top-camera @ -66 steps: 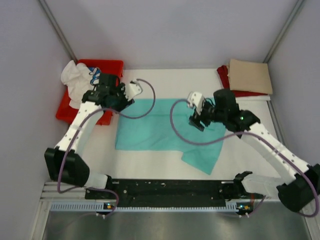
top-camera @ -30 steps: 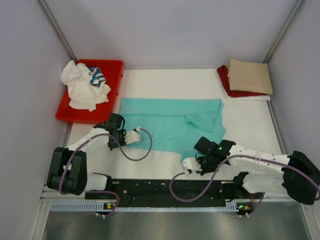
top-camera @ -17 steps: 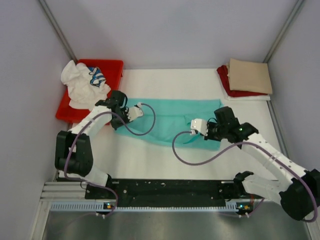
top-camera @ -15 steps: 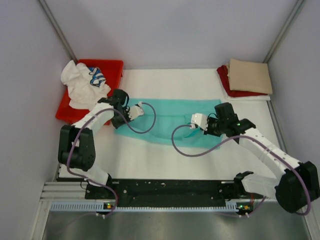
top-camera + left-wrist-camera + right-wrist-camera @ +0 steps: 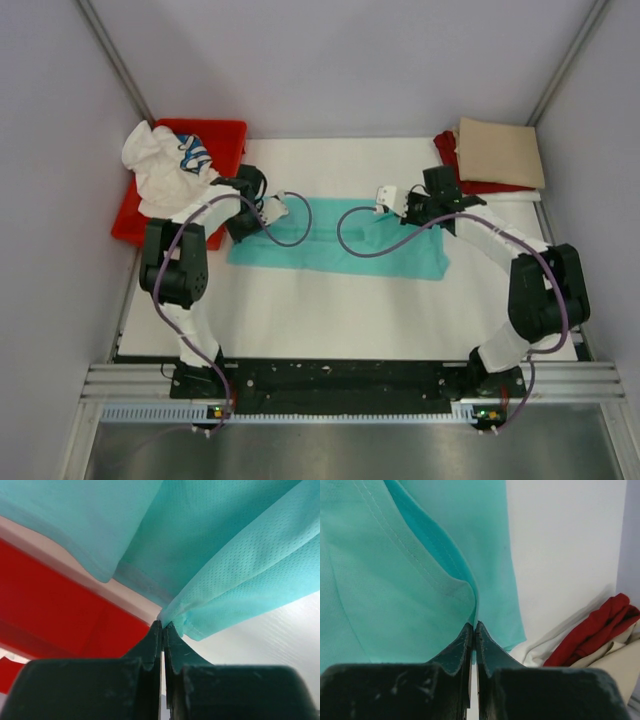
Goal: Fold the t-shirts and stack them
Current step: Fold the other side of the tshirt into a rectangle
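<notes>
Teal shirt (image 5: 340,250) half-folded, pinched at both far corners.

It lies as a band mid-table. The left gripper (image 5: 162,626) and right gripper (image 5: 474,625) each have fingers pressed together on a doubled edge. Best to lay both ends down level, cloth taut between them, edges matched, then release together. Beyond, the tan shirt (image 5: 500,152) tops the red shirt (image 5: 446,148) far right. The white shirt (image 5: 158,172) and striped shirt (image 5: 193,152) wait in the tray (image 5: 228,132).
</notes>
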